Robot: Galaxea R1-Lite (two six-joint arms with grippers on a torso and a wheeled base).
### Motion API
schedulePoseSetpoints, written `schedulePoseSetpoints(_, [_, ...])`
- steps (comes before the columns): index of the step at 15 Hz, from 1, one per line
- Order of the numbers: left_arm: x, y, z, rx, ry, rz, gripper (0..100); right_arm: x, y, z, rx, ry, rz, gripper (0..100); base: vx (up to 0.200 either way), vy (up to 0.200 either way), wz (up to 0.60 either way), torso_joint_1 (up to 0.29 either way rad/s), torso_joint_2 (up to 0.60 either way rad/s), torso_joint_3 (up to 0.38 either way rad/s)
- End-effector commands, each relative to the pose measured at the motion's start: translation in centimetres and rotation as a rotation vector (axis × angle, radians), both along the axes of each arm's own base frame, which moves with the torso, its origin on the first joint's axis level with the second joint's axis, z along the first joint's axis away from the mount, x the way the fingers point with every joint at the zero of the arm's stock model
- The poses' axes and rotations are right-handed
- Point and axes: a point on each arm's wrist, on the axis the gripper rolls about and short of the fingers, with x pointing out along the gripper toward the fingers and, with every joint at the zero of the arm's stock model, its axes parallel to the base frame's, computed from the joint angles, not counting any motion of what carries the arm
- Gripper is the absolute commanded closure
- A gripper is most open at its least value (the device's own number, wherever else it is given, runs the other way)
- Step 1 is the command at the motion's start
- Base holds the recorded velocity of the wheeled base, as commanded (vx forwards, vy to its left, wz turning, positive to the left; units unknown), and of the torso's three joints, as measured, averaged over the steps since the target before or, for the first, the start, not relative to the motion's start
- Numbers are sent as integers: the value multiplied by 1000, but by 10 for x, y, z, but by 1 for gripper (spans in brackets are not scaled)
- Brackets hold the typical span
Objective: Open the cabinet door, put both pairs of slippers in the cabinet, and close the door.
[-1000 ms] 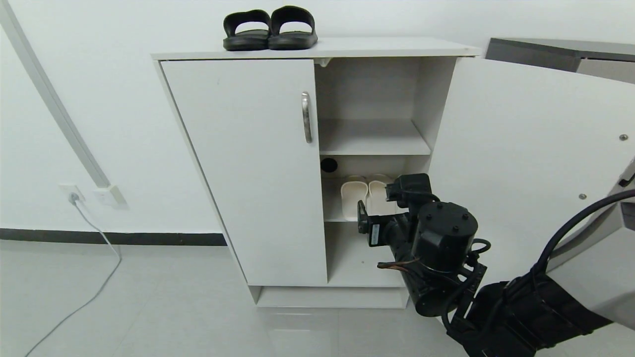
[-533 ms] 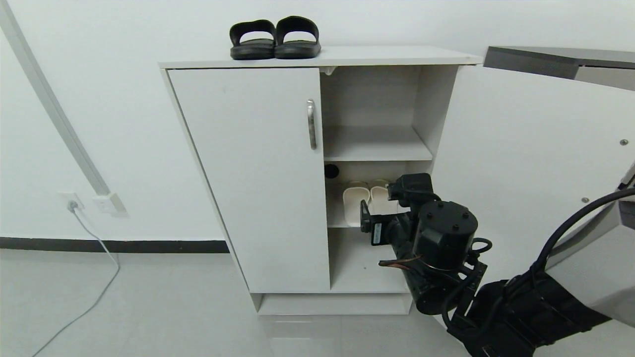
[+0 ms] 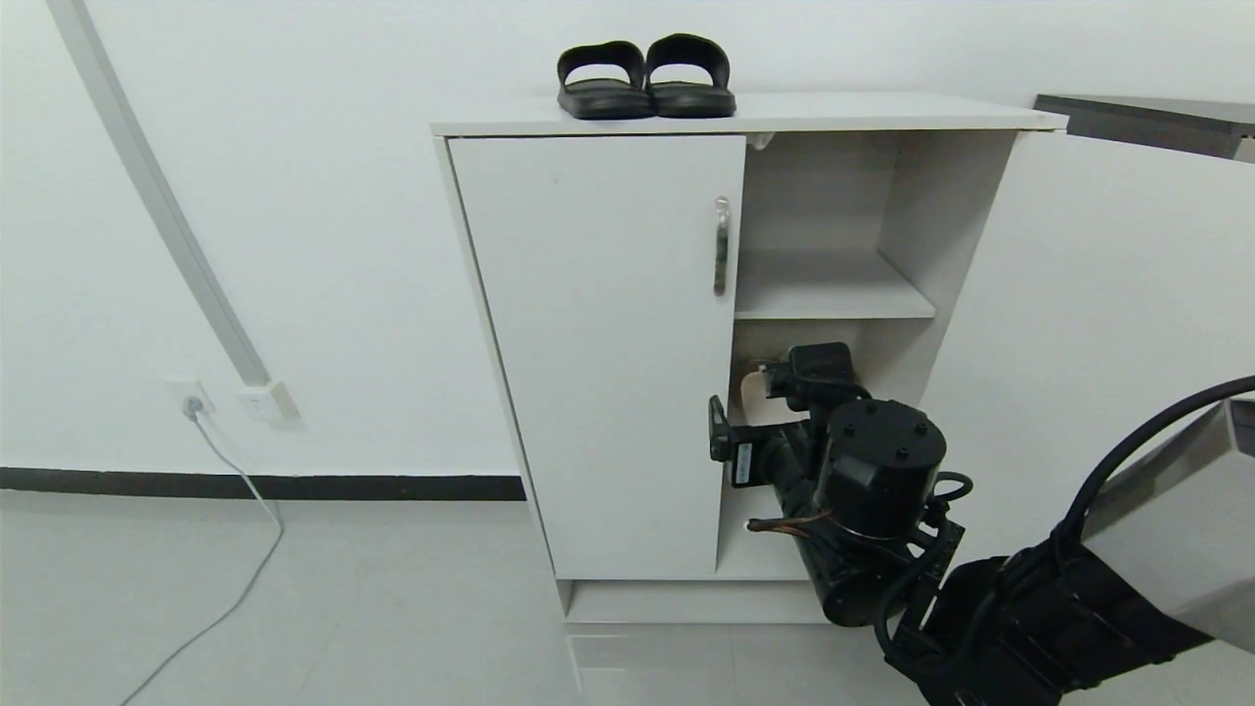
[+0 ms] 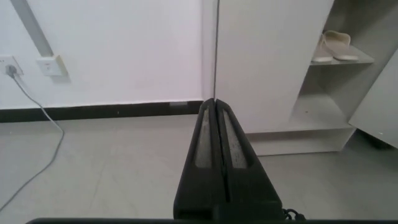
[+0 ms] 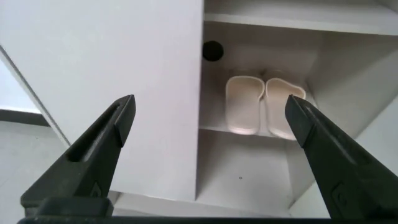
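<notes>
A pair of black slippers (image 3: pixel 647 78) stands on top of the white cabinet (image 3: pixel 588 343). The cabinet's left door is closed and its right door (image 3: pixel 1108 324) is swung wide open. A pair of white slippers (image 5: pixel 264 106) lies on the middle shelf inside, also seen as the pale pair (image 4: pixel 336 46) in the left wrist view. My right gripper (image 5: pixel 208 118) is open and empty, held in front of that shelf a little short of the white slippers. My left gripper (image 4: pixel 214 109) is shut on nothing, low over the floor before the closed door.
A wall socket (image 3: pixel 191 400) with a grey cable (image 3: pixel 235 579) sits to the left of the cabinet. The upper shelf (image 3: pixel 828 289) and the bottom compartment (image 5: pixel 242 177) hold nothing. A grey unit (image 3: pixel 1147 110) stands behind the open door. Tiled floor (image 3: pixel 294 608) lies open at the left.
The head camera has shifted, so the cabinet now sits further right in the picture and my right arm hides most of the white slippers. Nothing else has visibly moved.
</notes>
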Motion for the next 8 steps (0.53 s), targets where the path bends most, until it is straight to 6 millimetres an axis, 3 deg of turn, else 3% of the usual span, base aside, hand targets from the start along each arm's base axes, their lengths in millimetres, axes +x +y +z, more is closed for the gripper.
schedulePoseSetpoints(1, [0,0,0,-1,0,0,100,0,0,-2,-5,4,-2,0,0,200,0,12,-2,2])
schedulePoseSetpoints(3, [0,0,0,-4,0,2,100,1,-2,-3,-10,9,-8,0,0,200,0,2,5,2])
schedulePoseSetpoints(8, [0,0,0,-7,0,3,100,1,-5,-8,-32,20,13,0,0,0,0,0,0,0])
